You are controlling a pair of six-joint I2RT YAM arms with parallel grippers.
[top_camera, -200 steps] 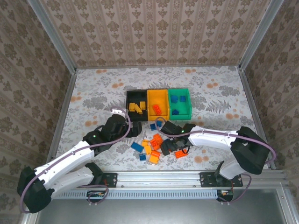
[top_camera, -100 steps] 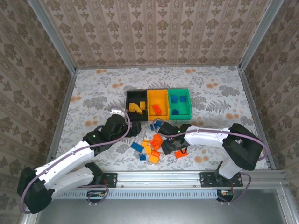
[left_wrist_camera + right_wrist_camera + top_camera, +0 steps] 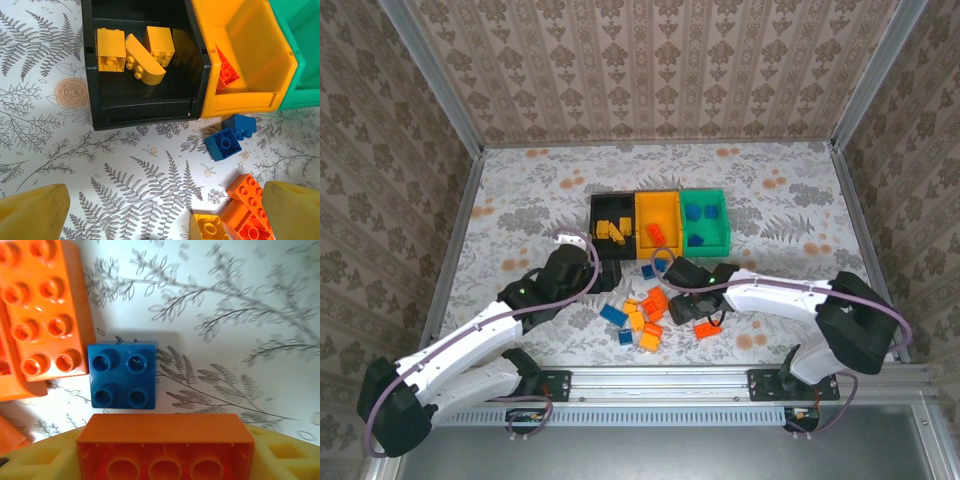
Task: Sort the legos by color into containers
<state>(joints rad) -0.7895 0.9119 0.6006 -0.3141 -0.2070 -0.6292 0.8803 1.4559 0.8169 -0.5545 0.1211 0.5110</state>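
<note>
The right gripper [image 3: 163, 457], clamped on a red-orange brick [image 3: 165, 440], should lift straight up clear of the blue brick [image 3: 123, 375] at twelve o'clock, then swing to the orange-yellow bin [image 3: 660, 208] at eleven.

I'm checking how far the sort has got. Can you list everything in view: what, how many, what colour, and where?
black bin: one, black, left end of the row
orange-yellow bin: one, orange-yellow, middle
green bin: one, green, right end
yellow bricks: three, yellow, in the black bin
red-orange brick: one seen, red-orange, in the orange-yellow bin
blue bricks: three, blue, in the green bin
loose bricks: roughly a dozen, yellow, red-orange and blue, on the table before the bins
table: one, floral-patterned
left gripper: open, near the black bin
right gripper: shut on the held brick, red-orange, over the pile
</note>
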